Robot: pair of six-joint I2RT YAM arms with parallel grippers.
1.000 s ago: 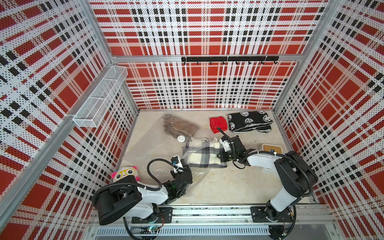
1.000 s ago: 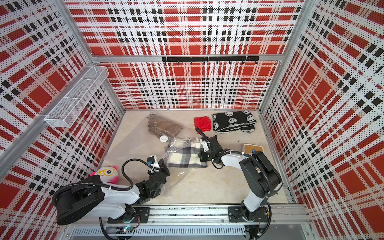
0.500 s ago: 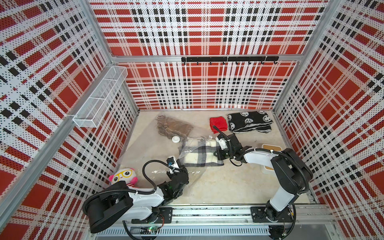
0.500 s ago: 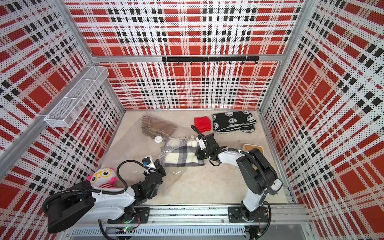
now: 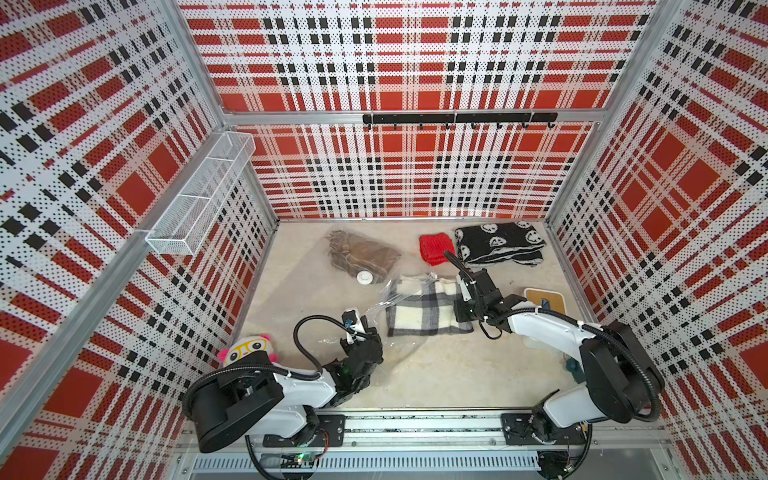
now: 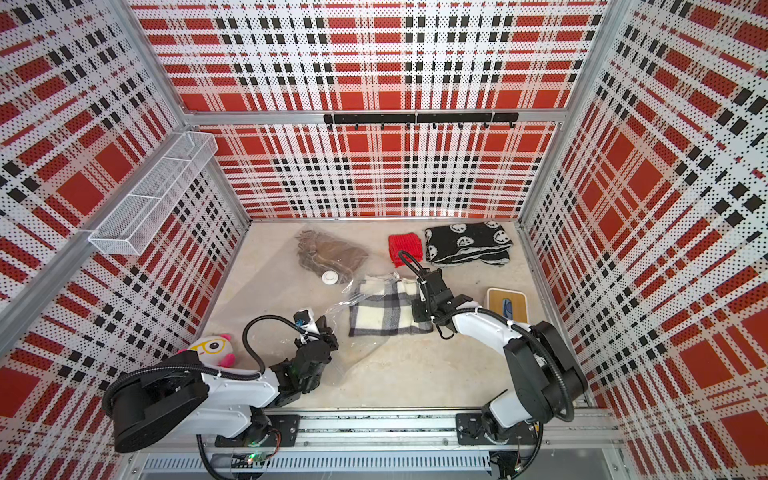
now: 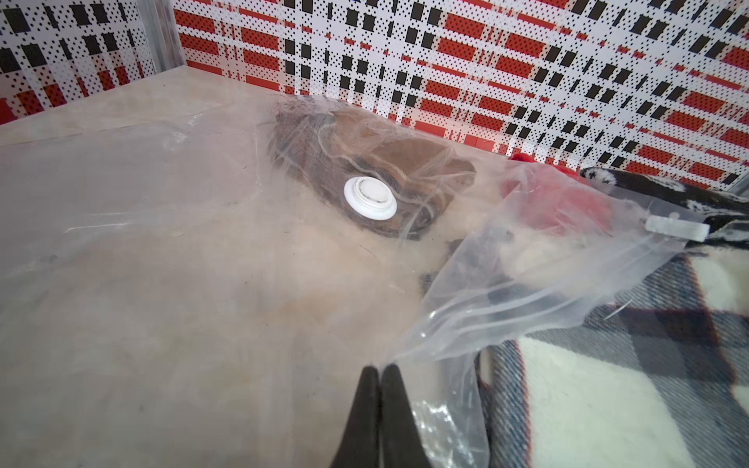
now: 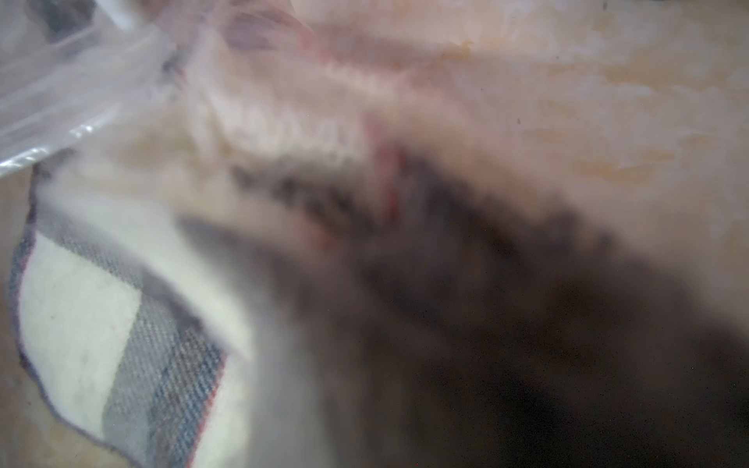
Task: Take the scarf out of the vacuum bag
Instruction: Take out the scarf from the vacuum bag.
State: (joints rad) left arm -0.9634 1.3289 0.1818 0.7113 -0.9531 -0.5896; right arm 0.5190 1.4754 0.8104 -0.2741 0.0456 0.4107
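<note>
Clear vacuum bag (image 7: 162, 202): lies flat on the beige floor, its round white valve (image 5: 364, 277) facing up. The film spreads from the valve toward the robot's base, and its crumpled open edge rises to the valve's right.
Checked scarf (image 5: 424, 309): cream with black and grey bars, folded into a rough square, near the valve on its right and closer to the base. In the left wrist view only the loose bag mouth lies over its far corner; the rest is bare.
Brown scarf (image 5: 361, 255): inside the bag, touching the valve and reaching beyond it toward the back wall.
Left gripper (image 7: 381, 370): jaws pressed together with a fold of bag film pinched between the tips, on the base side of the valve.
Right gripper (image 5: 459, 309): sits on the checked scarf's edge farthest from the valve. Its wrist view is filled with blurred scarf cloth close to the lens, and the jaws read as clamped on that edge.
Red knit cloth (image 5: 434, 248): right of the valve, outside the bag.
Black patterned scarf (image 5: 498, 243): further right of the valve, just beside the red cloth.
</note>
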